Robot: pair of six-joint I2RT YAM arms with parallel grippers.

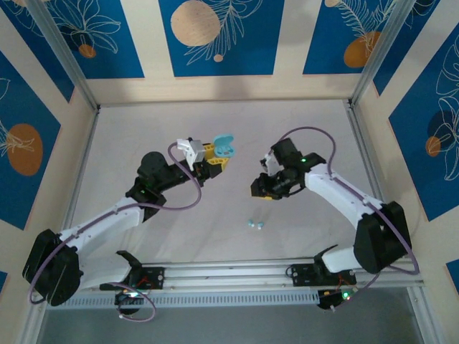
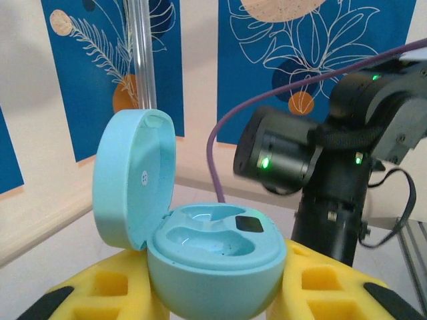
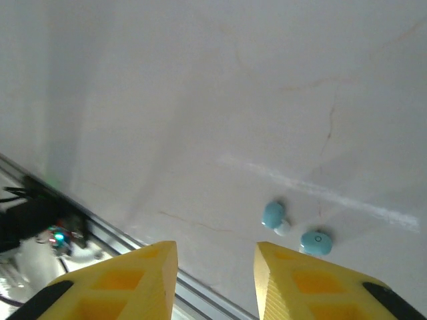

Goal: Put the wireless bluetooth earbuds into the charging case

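Case: we see the teal charging case (image 2: 217,270) held up off the table (image 1: 215,118), its lid (image 2: 133,177) swung upright and open. Both moulded wells (image 2: 207,233) in the lower shell show.
Left pincer: the left gripper (image 1: 215,159) is closed on the charging case. One yellow finger presses each side of the lower shell, so the jaws stand only as far apart as the shell is wide.
Right pincer: the right gripper (image 3: 217,253) hovers over the table. We see a narrow gap between its yellow fingers (image 3: 143,273) and nothing in that gap.
Earbuds: two teal earbuds (image 3: 273,215) lie on the table just beside each other. From the right wrist they sit just past the right-hand fingertip. From above we find them near the front rail (image 1: 229,271), between the two arms and well apart from the case.
Background: from the left wrist, the dark right arm (image 2: 320,160), with small green lights, stands behind the case.
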